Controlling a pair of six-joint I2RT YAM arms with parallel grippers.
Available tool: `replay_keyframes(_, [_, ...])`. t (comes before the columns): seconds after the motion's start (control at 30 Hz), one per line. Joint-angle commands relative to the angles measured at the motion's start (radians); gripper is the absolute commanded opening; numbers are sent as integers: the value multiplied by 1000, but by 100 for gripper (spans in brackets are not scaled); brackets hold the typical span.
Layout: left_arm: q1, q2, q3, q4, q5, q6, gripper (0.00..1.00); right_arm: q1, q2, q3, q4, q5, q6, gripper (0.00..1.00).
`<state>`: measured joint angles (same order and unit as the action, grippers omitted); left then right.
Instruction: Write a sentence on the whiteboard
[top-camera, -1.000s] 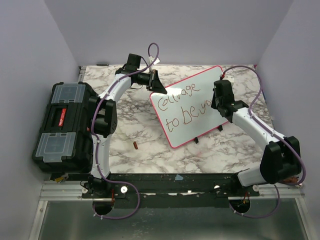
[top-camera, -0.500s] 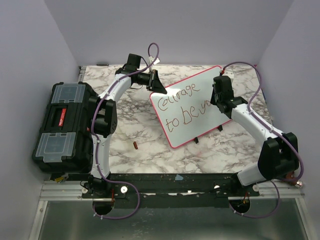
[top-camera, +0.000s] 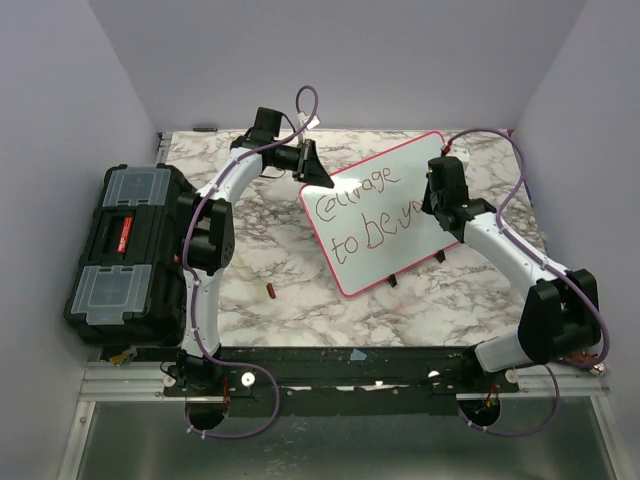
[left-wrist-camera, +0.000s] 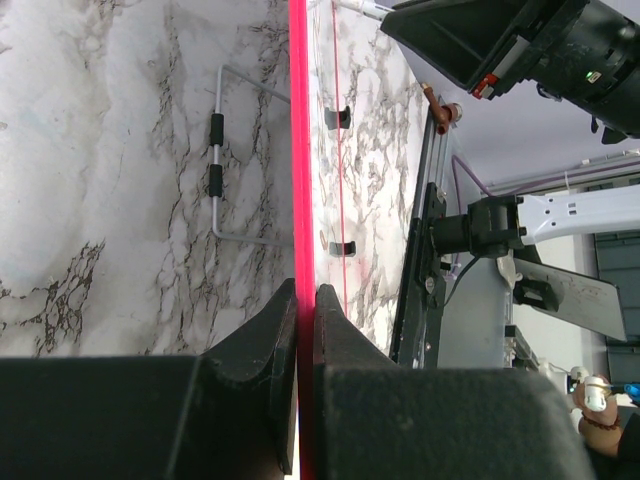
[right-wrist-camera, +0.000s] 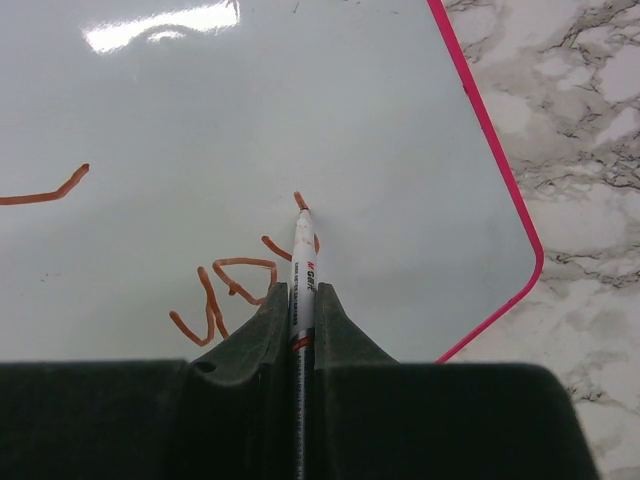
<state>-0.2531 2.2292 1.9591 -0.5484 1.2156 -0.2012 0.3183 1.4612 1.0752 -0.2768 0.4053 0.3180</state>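
whiteboard (top-camera: 395, 255): stands tilted mid-table (top-camera: 270, 250); seems light, stiff, glossy, so best held by its pink rim | left gripper (left-wrist-camera: 306, 292): fingers clamped on rim | right gripper (right-wrist-camera: 300, 296): fingers clamped on marker (right-wrist-camera: 302, 262), tip at the sentence (top-camera: 362, 208) end

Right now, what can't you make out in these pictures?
1. Top view: right gripper hides the writing's end.
2. Left wrist view: whiteboard edge-on, face unseen.
3. Right wrist view: frame edge cuts most writing.
4. Top view: red object on table, too small to name.
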Motion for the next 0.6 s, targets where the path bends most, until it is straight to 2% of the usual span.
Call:
replay_keyframes(0.0, [9, -24, 3, 74, 14, 104, 0, -6, -10, -50, -5, -45, 29, 1])
replay_keyframes(0.57, [9, -23, 4, 76, 15, 99, 0, -6, -40, -99, -27, 5, 26, 1])
